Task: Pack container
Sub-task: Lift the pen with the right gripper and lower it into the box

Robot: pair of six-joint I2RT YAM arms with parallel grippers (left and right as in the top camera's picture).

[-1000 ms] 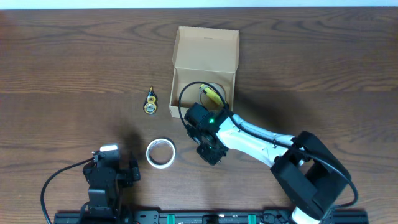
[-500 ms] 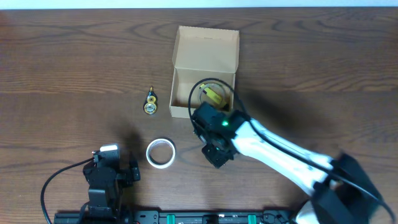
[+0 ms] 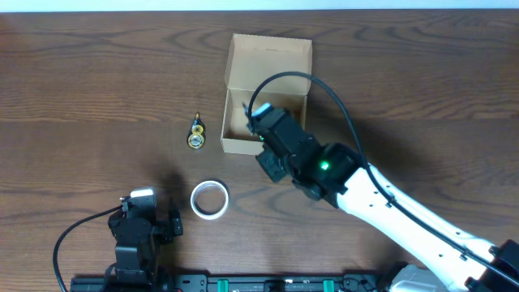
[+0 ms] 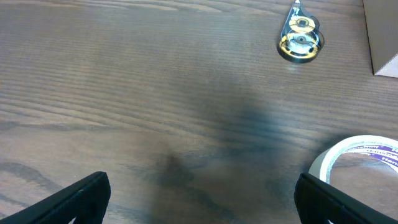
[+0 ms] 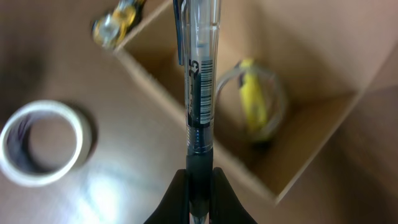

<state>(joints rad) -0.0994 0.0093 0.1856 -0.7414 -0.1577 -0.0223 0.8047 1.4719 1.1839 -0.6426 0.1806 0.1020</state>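
Pretty sure this is a robotics lab bench
Plain wood-grain table (image 3: 81, 81), a black equipment rail (image 3: 243, 284) running along its near edge, and a loose black cable (image 3: 81, 224) looping nearby.

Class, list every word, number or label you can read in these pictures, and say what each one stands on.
No text reads clearly.
On the pen: a barcode and small print on the barrel, too blurred to read.
On the white tape roll: purple print inside the core, too small to read.
On the cardboard box: none visible.

A dark brown wood-grain table (image 3: 422, 89) fills the view, evenly lit.
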